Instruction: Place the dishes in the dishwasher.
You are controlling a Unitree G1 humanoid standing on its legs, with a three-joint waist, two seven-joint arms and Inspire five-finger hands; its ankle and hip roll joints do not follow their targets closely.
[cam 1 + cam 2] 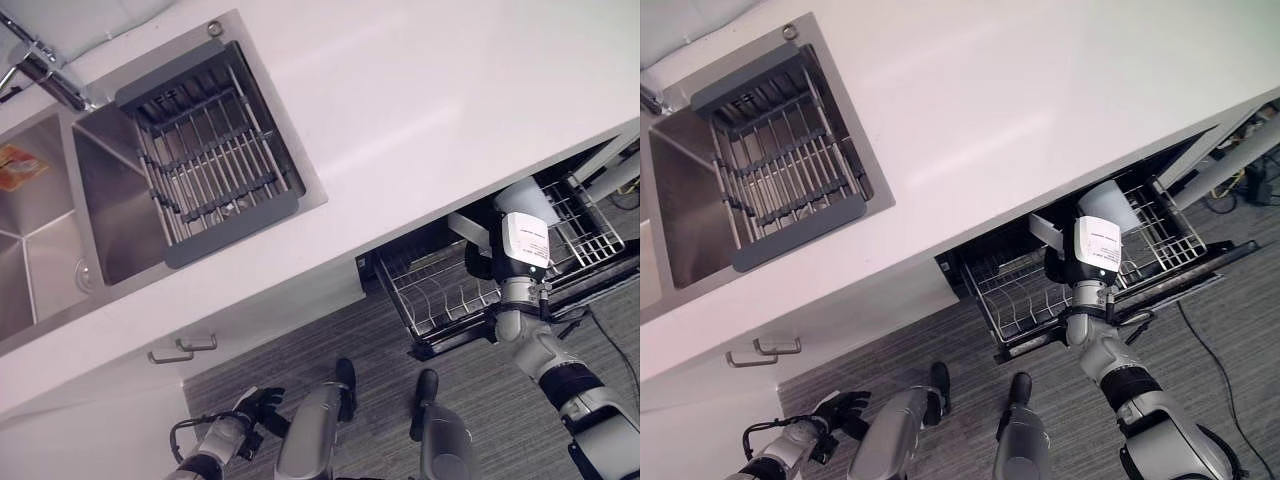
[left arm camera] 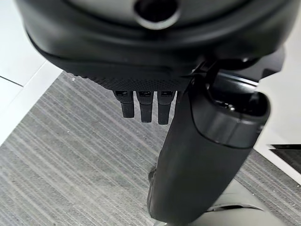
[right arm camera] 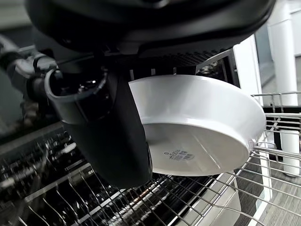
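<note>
Left hand [image 1: 262,404] hanging near floor at lower left, fingers relaxed, holding nothing. Right hand [image 3: 110,141] reaching into pulled-out dishwasher rack [image 1: 440,290] at right, thumb and fingers gripping white bowl [image 3: 197,127] over rack wires. Farther back, white worktop [image 1: 420,110]; drying rack [image 1: 210,150] sitting in sink [image 1: 50,230] at far left.

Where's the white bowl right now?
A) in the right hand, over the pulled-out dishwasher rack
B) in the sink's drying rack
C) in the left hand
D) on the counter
A: the right hand is pinching the white bowl just above the wire dishwasher rack, while the left hand hangs low over the floor with nothing in it.
</note>
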